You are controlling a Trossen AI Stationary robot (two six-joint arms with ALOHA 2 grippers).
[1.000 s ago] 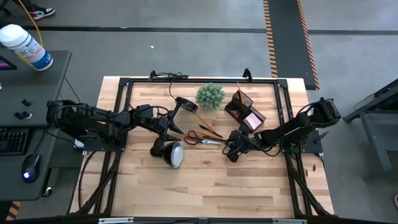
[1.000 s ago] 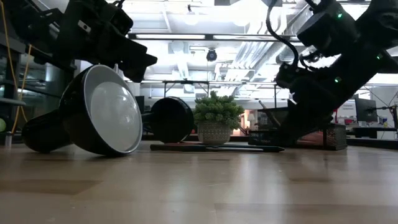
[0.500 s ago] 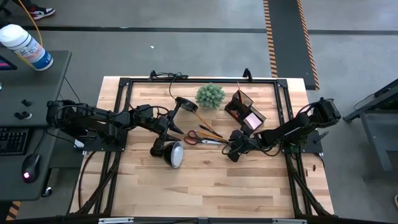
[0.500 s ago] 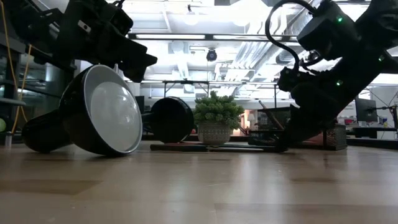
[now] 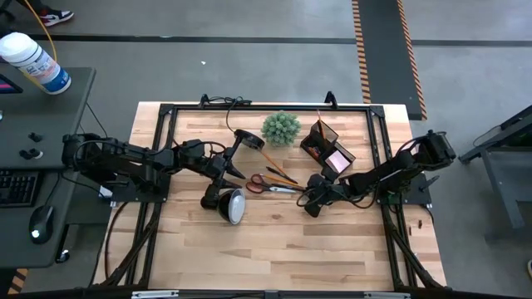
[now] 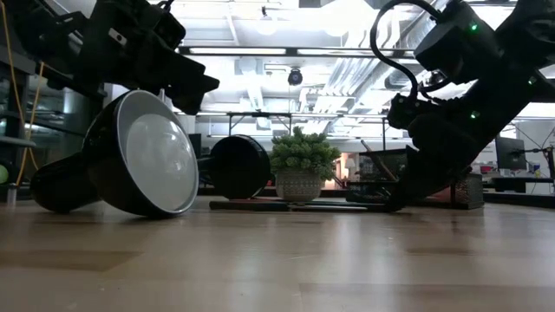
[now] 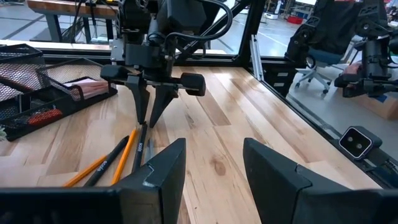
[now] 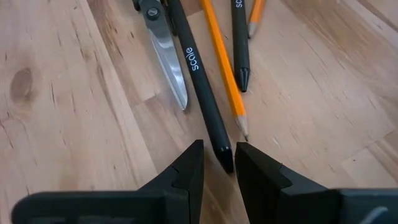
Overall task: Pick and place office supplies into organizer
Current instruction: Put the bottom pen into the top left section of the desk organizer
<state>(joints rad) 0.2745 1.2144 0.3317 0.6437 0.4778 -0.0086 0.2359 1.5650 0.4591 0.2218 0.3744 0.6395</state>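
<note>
On the pale wooden table (image 5: 274, 241) the right gripper (image 8: 217, 163) straddles the tip of a black pen (image 8: 198, 87) lying beside the scissors (image 8: 163, 53), fingers narrowly parted, not yet pinching — light, stiff, slick, best gripped mid-barrel. The left gripper (image 7: 211, 168) waits, partly open.

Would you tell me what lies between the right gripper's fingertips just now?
In the right wrist view, the end of the black pen sits in the narrow gap of the right gripper, beside the orange pencil.
</note>
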